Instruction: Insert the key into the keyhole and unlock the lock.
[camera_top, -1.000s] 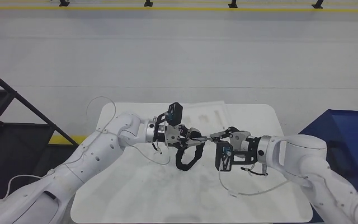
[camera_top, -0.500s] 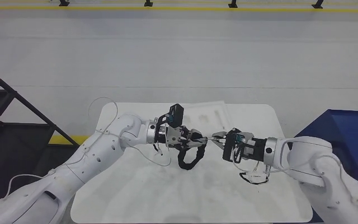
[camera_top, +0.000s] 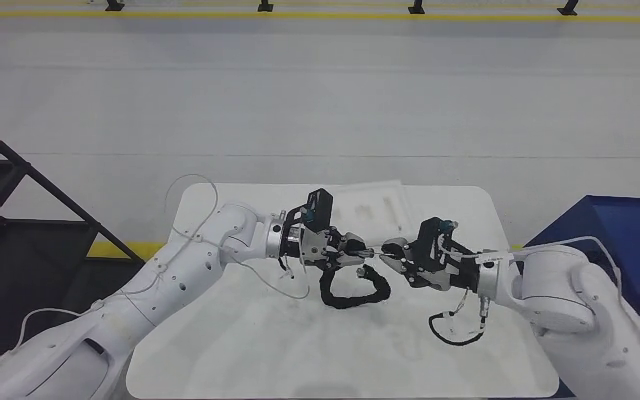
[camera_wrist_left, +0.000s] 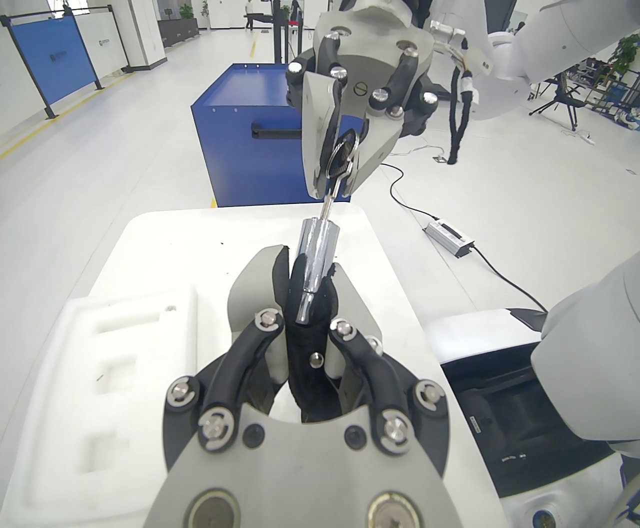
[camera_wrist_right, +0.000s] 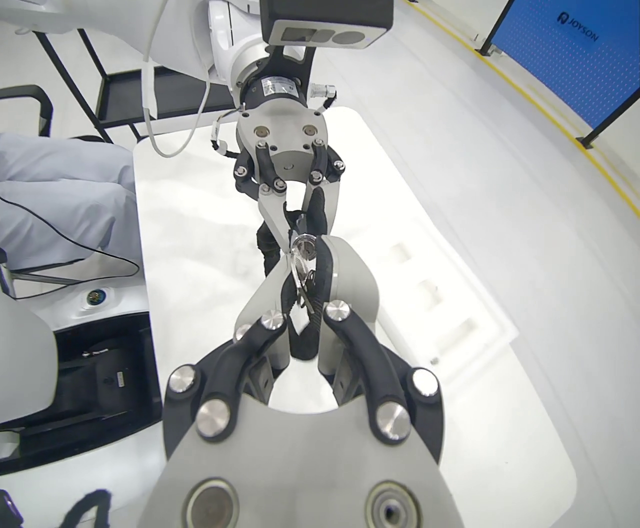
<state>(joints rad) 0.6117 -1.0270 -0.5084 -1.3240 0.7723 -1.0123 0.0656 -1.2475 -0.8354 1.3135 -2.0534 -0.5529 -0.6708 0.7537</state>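
My left gripper hangs above the middle of the white table, shut on the lock, a chrome cylinder with a black cable. The cable trails down and curls to the right. Facing it tip to tip, my right gripper is shut on the key, whose blade sits in the keyhole at the cylinder's end. The key ring lies between the right fingers. In the right wrist view the keyhole face shows just past my right gripper, with the left gripper behind it.
A white foam tray with cut-out pockets lies at the table's far edge behind the grippers. A blue cabinet stands off the table's right side and a black frame off its left. The table's near half is bare.
The right wrist has rolled around while staying at the lock's end. The black cable, earlier a closed loop under the left gripper, has opened out and swung to the right.
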